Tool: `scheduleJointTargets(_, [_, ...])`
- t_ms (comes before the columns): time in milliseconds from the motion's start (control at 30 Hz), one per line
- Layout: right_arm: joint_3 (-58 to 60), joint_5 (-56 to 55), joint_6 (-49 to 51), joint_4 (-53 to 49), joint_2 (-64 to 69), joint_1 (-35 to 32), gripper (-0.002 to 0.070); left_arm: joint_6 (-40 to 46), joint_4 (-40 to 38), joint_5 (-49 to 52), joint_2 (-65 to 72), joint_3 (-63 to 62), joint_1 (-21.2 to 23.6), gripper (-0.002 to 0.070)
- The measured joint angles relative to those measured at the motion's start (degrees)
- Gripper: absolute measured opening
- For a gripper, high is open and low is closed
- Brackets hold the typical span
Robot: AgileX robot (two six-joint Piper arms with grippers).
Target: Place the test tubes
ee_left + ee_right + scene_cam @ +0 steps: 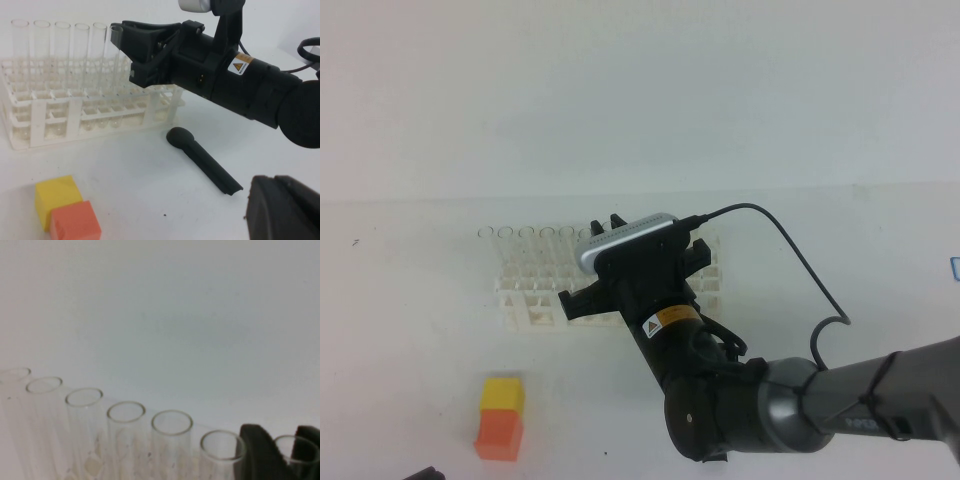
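Observation:
A white test tube rack [535, 305] stands mid-table with a row of several clear glass tubes [528, 240] upright along its back. My right gripper [606, 222] hangs over the rack's right part, pointing away from me. In the right wrist view its black fingers [257, 455] sit on either side of one more test tube [296, 449], at the right end of the row, shut on its rim. The left wrist view shows the right gripper [122, 32] from the side at that tube [116, 42]. My left gripper [282, 207] rests low near the table's front left edge, holding nothing.
A yellow block [504, 393] and an orange block [499, 435] lie touching in front of the rack. A black rod-shaped piece [202, 160] lies on the table under the right arm. A cable [800, 260] loops to the right arm's right.

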Motion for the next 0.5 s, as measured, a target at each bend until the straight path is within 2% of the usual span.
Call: scheduleJointTargets(500, [-0.12,0.34,0.0,0.1,0.0,0.0,0.0124,0.0,0.0,0.0,0.0,0.0,0.0,-0.0001])
